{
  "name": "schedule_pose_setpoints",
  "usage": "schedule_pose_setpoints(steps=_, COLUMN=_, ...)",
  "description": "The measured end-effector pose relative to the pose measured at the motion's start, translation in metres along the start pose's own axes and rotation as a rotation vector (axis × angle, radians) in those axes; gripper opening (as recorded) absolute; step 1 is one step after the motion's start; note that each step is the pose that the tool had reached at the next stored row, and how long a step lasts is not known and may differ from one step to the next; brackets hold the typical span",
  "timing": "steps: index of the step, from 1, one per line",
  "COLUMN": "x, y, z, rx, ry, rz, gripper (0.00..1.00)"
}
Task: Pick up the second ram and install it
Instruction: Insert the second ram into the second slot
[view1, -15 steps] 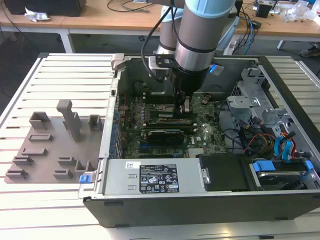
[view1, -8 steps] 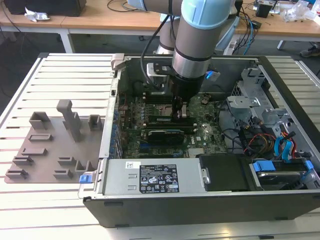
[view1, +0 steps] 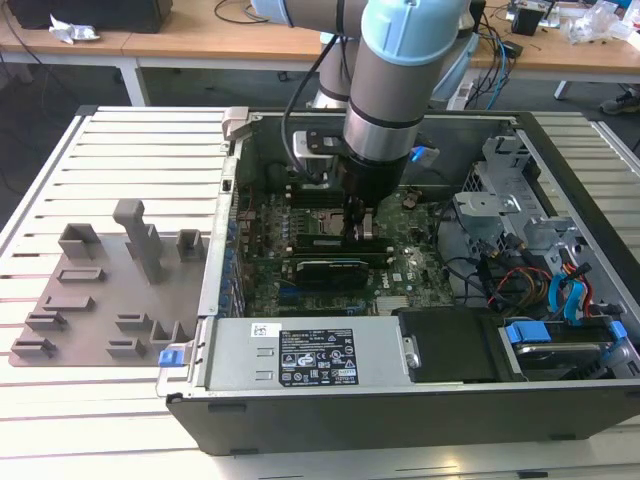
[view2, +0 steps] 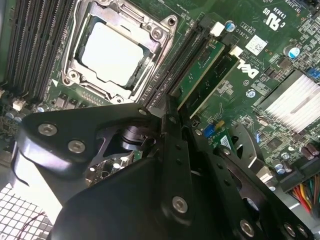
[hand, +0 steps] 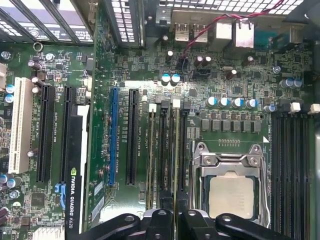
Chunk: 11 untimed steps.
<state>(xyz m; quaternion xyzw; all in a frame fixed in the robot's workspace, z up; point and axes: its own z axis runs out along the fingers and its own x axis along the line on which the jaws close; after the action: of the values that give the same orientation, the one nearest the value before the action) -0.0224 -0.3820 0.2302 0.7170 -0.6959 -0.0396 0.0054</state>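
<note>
First wrist view, second ram (hand: 175, 160) standing upright in a slot beside the CPU socket (hand: 231, 192), gripper (hand: 175, 218) pinched tight on that stick's end, another green stick (hand: 151, 160) just beside it, graphics card (hand: 75, 165) further off, all inside the open PC case (view1: 400, 435)

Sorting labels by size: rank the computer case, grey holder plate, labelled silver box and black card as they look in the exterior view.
Largest to smallest:
1. computer case
2. grey holder plate
3. labelled silver box
4. black card
The card sits farther back, yet looks clearly smallest.
</note>
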Motion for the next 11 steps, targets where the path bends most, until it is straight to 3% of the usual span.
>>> schedule_pose_setpoints(steps=11, x=0.0002, y=-0.0010, z=0.0041, rx=-0.0007, ry=0.0003, rz=-0.014, gripper=0.14)
